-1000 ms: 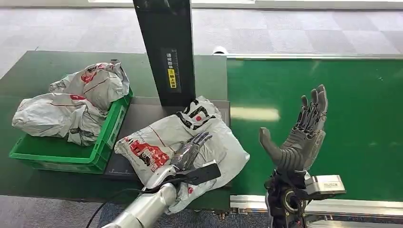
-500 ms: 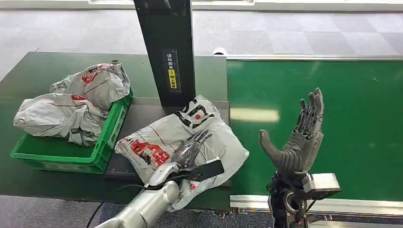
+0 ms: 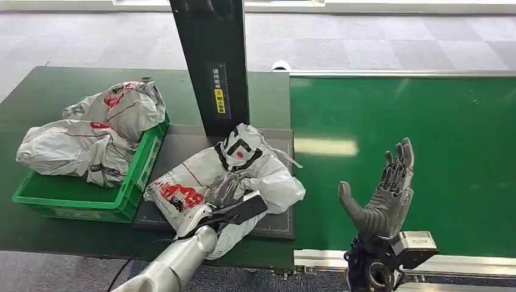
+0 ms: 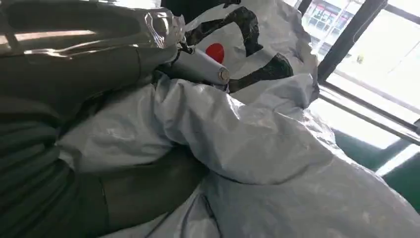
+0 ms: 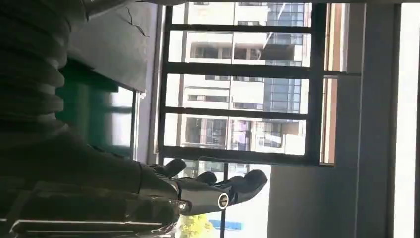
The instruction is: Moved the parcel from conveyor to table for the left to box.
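Note:
The parcel [image 3: 268, 176], a white plastic mailer bag with red and black print, lies bunched up on the dark mat [image 3: 182, 143] of the table, in front of the black post. My left hand [image 3: 224, 190] grips it from the near side, fingers dug into the crumpled plastic. In the left wrist view the parcel [image 4: 277, 148] bulges over my left hand [image 4: 99, 64], whose thumb presses into a fold. My right hand [image 3: 384, 198] is open and upright over the near edge of the green conveyor [image 3: 426, 121], holding nothing. The right wrist view has that right hand [image 5: 148, 188] with fingers extended.
A green crate [image 3: 143, 167] stands on the dark green table [image 3: 36, 97] to the left, with two similar white bags [image 3: 91, 131] piled in it. A black post [image 3: 213, 67] rises just behind the parcel. The conveyor's metal rail [image 3: 316, 258] runs along the near edge.
My left hand has closed on the parcel and drawn it leftward, bunching it up. My right hand has sunk lower and nearer, still open.

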You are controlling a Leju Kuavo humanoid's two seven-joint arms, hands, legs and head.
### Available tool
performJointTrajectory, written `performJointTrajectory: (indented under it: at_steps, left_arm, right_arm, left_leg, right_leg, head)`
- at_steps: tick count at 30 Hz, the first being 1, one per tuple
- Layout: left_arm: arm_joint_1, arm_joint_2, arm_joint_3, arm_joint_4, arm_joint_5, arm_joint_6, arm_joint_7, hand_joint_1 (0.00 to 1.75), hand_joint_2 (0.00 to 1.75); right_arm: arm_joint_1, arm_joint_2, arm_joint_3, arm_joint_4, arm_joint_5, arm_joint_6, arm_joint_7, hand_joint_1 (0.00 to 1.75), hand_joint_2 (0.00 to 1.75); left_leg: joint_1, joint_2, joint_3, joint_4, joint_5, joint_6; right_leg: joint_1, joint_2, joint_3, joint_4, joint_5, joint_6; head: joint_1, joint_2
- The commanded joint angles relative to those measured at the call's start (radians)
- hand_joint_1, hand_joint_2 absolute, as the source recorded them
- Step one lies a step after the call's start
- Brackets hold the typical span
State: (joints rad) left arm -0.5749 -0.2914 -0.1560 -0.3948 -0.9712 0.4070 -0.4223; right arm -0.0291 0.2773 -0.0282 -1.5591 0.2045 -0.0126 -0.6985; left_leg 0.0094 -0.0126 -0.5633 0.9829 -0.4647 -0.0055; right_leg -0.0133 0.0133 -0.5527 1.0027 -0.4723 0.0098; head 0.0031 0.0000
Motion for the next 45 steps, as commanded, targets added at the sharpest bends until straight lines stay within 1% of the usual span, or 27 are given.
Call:
performJointTrajectory:
  at_steps: [1, 6, 8, 9, 11, 12, 13, 14, 15, 17, 18, 19, 20, 22, 23, 32, 33, 35, 36, 37, 38, 39, 40, 41, 42, 44, 45]
  left_arm:
    - [0.003, 0.025, 0.056, 0.043, 0.001, -0.008, 0.001, 1.75, 1.75]
    - [-0.009, 0.01, 0.088, 0.026, 0.029, 0.003, -0.083, 1.75, 1.75]
    - [-0.001, -0.006, 0.137, -0.042, 0.117, -0.008, -0.248, 1.75, 1.75]
    - [0.04, -0.009, 0.096, -0.185, 0.201, -0.059, -0.276, 1.75, 1.75]
    - [0.114, 0.035, -0.072, -0.471, 0.364, -0.08, -0.276, 1.75, 1.75]
    - [0.169, 0.074, -0.163, -0.722, 0.456, -0.104, -0.276, 1.75, 1.75]
    - [0.209, 0.104, -0.213, -0.897, 0.476, -0.084, -0.276, 1.75, 1.75]
    - [0.26, 0.15, -0.284, -1.141, 0.507, -0.019, -0.276, 1.75, 1.75]
    - [0.292, 0.178, -0.32, -1.247, 0.503, 0.028, -0.276, 1.75, 1.75]
    - [0.376, 0.269, -0.415, -1.486, 0.418, 0.279, -0.276, 1.75, 1.75]
    - [0.424, 0.229, -0.356, -1.555, 0.327, 0.291, -0.276, 1.75, 1.75]
    - [0.453, 0.159, -0.262, -1.612, 0.254, 0.291, -0.276, 1.75, 1.75]
    - [0.451, 0.133, -0.205, -1.609, 0.25, 0.291, -0.276, 1.75, 1.75]
    - [0.419, 0.12, -0.129, -1.547, 0.314, 0.291, -0.276, 1.75, 1.75]
    - [0.389, 0.114, -0.046, -1.514, 0.349, 0.291, -0.276, 1.75, 1.75]
    - [0.389, 0.114, -0.046, -1.514, 0.349, 0.291, -0.276, 1.75, 1.75]
    - [0.352, 0.089, 0.1, -1.43, 0.439, 0.291, -0.276, 1.75, 1.75]
    - [0.182, 0.209, 0.245, -1.153, 0.629, 0.261, -0.276, 1.75, 1.75]
    - [0.084, 0.231, 0.32, -1.0, 0.643, 0.21, -0.276, 1.75, 1.75]
    - [-0.02, 0.258, 0.375, -0.818, 0.601, 0.15, -0.276, 1.75, 1.75]
    - [-0.132, 0.292, 0.402, -0.64, 0.566, 0.063, -0.235, 1.75, 1.75]
    - [-0.29, 0.326, 0.446, -0.355, 0.48, 0.028, -0.202, 1.75, 1.75]
    - [-0.376, 0.355, 0.454, -0.182, 0.396, 0.055, -0.146, 1.75, 1.75]
    - [-0.458, 0.401, 0.374, 0.057, 0.172, 0.095, 0.151, 1.75, 1.75]
    - [-0.46, 0.401, 0.372, 0.073, 0.159, 0.094, 0.16, 1.75, 1.75]
    - [-0.45, 0.392, 0.328, 0.135, 0.053, 0.144, 0.24, 1.75, 1.75]
    - [-0.447, 0.385, 0.315, 0.141, 0.031, 0.134, 0.248, 1.75, 1.75]
  right_arm:
    - [-0.008, -0.022, -0.017, 0.059, -0.002, -0.003, 0.0, 0.0, 1.75]
    - [-0.005, -0.022, -0.025, 0.064, -0.013, -0.004, 0.0, 0.0, 1.75]
    - [0.001, -0.024, -0.032, 0.065, -0.014, -0.013, 0.0, 0.0, 1.75]
    - [0.002, -0.024, -0.041, 0.07, -0.022, -0.008, 0.0, 0.0, 1.75]
    - [-0.004, -0.028, -0.065, 0.092, -0.052, 0.022, 0.0, 0.0, 1.75]
    - [-0.005, -0.033, -0.073, 0.098, -0.056, 0.021, 0.0, 0.0, 1.75]
    - [-0.006, -0.036, -0.078, 0.102, -0.064, 0.027, 0.0, 0.0, 1.75]
    - [-0.008, -0.039, -0.082, 0.113, -0.071, 0.035, 0.0, 0.0, 1.75]
    - [-0.014, -0.04, -0.084, 0.123, -0.076, 0.037, 0.0, 0.0, 1.75]
    - [-0.021, -0.042, -0.102, 0.148, -0.107, 0.06, 0.0, 0.0, 1.75]
    - [-0.018, -0.041, -0.108, 0.149, -0.113, 0.063, 0.0, 0.0, 1.75]
    - [-0.011, -0.038, -0.111, 0.146, -0.116, 0.065, 0.0, 0.0, 1.75]
    - [-0.001, -0.034, -0.11, 0.139, -0.115, 0.067, 0.0, 0.0, 1.75]
    - [0.008, -0.029, -0.107, 0.137, -0.114, 0.073, 0.0, 0.0, 1.75]
    - [0.008, -0.026, -0.104, 0.139, -0.111, 0.075, 0.0, 0.0, 1.75]
    - [0.008, -0.026, -0.104, 0.139, -0.111, 0.075, 0.0, 0.0, 1.75]
    - [-0.001, -0.023, -0.103, 0.152, -0.114, 0.088, 0.0, 0.0, 1.75]
    - [-0.01, -0.019, -0.097, 0.166, -0.103, 0.091, 0.0, 0.0, 1.75]
    - [-0.011, -0.019, -0.092, 0.17, -0.1, 0.09, 0.0, 0.0, 1.75]
    - [-0.013, -0.02, -0.087, 0.173, -0.096, 0.096, 0.0, 0.0, 1.75]
    - [-0.015, -0.022, -0.085, 0.176, -0.098, 0.101, 0.0, 0.0, 1.75]
    - [-0.022, -0.024, -0.084, 0.19, -0.098, 0.118, 0.0, 0.0, 1.75]
    - [-0.034, -0.026, -0.081, 0.208, -0.096, 0.134, 0.0, 0.0, 1.75]
    - [-0.063, -0.028, -0.068, 0.254, -0.083, 0.166, 0.0, 0.0, 1.75]
    - [-0.068, -0.026, -0.068, 0.259, -0.081, 0.163, 0.0, 0.0, 1.75]
    - [-0.101, -0.022, -0.053, 0.306, -0.075, 0.158, 0.0, 0.0, 1.75]
    - [-0.105, -0.023, -0.051, 0.314, -0.076, 0.158, 0.0, 0.0, 1.75]
  left_leg:
    - [0.001, 0.003, -0.002, -0.002, 0.001, 0.0]
    - [0.001, 0.002, -0.003, -0.002, 0.002, 0.0]
    - [0.001, 0.001, -0.002, -0.001, 0.001, 0.0]
    - [0.001, 0.001, -0.003, -0.001, 0.001, 0.0]
    - [0.001, 0.001, -0.005, -0.001, 0.002, 0.001]
    - [0.001, 0.001, -0.005, 0.0, 0.001, 0.0]
    - [0.001, 0.0, -0.006, 0.0, 0.001, 0.0]
    - [0.001, 0.002, -0.008, 0.002, 0.0, 0.0]
    - [0.001, 0.004, -0.009, 0.002, 0.0, 0.0]
    - [0.001, 0.005, -0.01, 0.001, 0.0, 0.0]
    - [0.001, 0.007, -0.009, 0.001, -0.002, 0.0]
    - [0.0, 0.005, -0.008, 0.0, -0.001, 0.0]
    - [0.0, 0.006, -0.007, 0.0, -0.003, 0.0]
    - [0.001, 0.005, -0.008, 0.001, -0.004, -0.001]
    - [0.001, 0.002, -0.009, 0.0, -0.003, -0.001]
    - [0.001, 0.002, -0.008, -0.001, -0.002, -0.001]
    - [0.001, 0.002, -0.008, -0.001, -0.002, -0.001]
    - [0.0, 0.003, -0.006, -0.002, -0.001, -0.001]
    - [0.0, 0.001, -0.006, -0.002, 0.0, -0.002]
    - [-0.001, -0.001, -0.005, -0.002, 0.0, -0.002]
    - [0.0, -0.002, -0.005, -0.003, 0.002, -0.003]
    - [0.0, -0.007, -0.006, -0.002, 0.003, -0.003]
    - [0.001, -0.008, -0.007, -0.001, 0.004, -0.003]
    - [0.001, -0.009, -0.008, -0.002, 0.006, -0.004]
    - [0.001, -0.011, -0.006, -0.001, 0.007, -0.004]
    - [0.003, 0.0, -0.005, -0.004, 0.009, -0.005]
    - [0.003, 0.007, -0.006, -0.003, 0.008, -0.006]
  right_leg:
    - [0.001, 0.0, -0.002, -0.002, 0.002, -0.001]
    - [0.001, 0.0, -0.003, -0.003, 0.003, -0.001]
    - [0.001, -0.001, -0.002, -0.001, 0.001, -0.001]
    - [0.001, -0.001, -0.003, -0.001, 0.001, -0.001]
    - [0.001, -0.002, -0.004, -0.003, 0.002, -0.001]
    - [0.001, -0.001, -0.005, -0.001, 0.001, 0.0]
    - [0.001, -0.002, -0.006, -0.001, 0.001, -0.001]
    - [0.001, 0.0, -0.008, 0.0, 0.001, -0.001]
    - [0.001, 0.002, -0.01, 0.001, 0.001, -0.001]
    - [0.001, 0.003, -0.011, 0.001, 0.001, -0.001]
    - [0.001, 0.005, -0.011, 0.0, 0.001, -0.001]
    - [0.001, 0.004, -0.009, 0.0, 0.0, -0.001]
    - [0.001, 0.004, -0.009, -0.001, -0.001, -0.001]
    - [0.001, 0.003, -0.009, 0.0, -0.002, -0.001]
    - [0.001, 0.0, -0.009, 0.0, -0.003, 0.0]
    - [0.001, 0.0, -0.008, -0.001, -0.002, 0.0]
    - [0.001, 0.0, -0.008, -0.001, -0.002, -0.001]
    - [0.0, 0.0, -0.007, -0.002, -0.001, -0.001]
    - [0.0, -0.001, -0.006, -0.001, -0.002, -0.001]
    - [-0.001, -0.002, -0.006, 0.0, -0.002, -0.001]
    - [0.0, -0.004, -0.006, -0.001, -0.001, -0.003]
    - [0.0, -0.009, -0.005, 0.001, -0.001, -0.003]
    - [0.001, -0.009, -0.007, 0.001, -0.001, -0.003]
    - [0.001, -0.01, -0.008, 0.001, 0.001, -0.005]
    - [0.001, -0.012, -0.007, 0.001, 0.0, -0.004]
    - [0.003, -0.002, -0.009, -0.001, 0.006, -0.006]
    - [0.004, 0.003, -0.009, 0.0, 0.008, -0.009]
  head:
    - [0.0, 0.0]
    - [0.0, 0.0]
    - [0.0, 0.0]
    - [0.0, 0.0]
    - [0.0, 0.0]
    - [0.0, 0.0]
    - [0.0, 0.0]
    - [0.0, 0.0]
    - [0.0, 0.0]
    - [0.0, 0.0]
    - [0.0, 0.0]
    - [0.0, 0.0]
    - [0.0, 0.0]
    - [0.0, 0.0]
    - [0.001, 0.0]
    - [0.0, 0.0]
    - [0.0, 0.0]
    - [0.0, 0.0]
    - [0.0, 0.0]
    - [0.0, 0.0]
    - [0.0, 0.0]
    - [0.001, 0.0]
    - [0.0, 0.0]
    - [0.0, 0.0]
    - [0.001, 0.0]
    - [0.0, 0.0]
    - [0.0, 0.0]
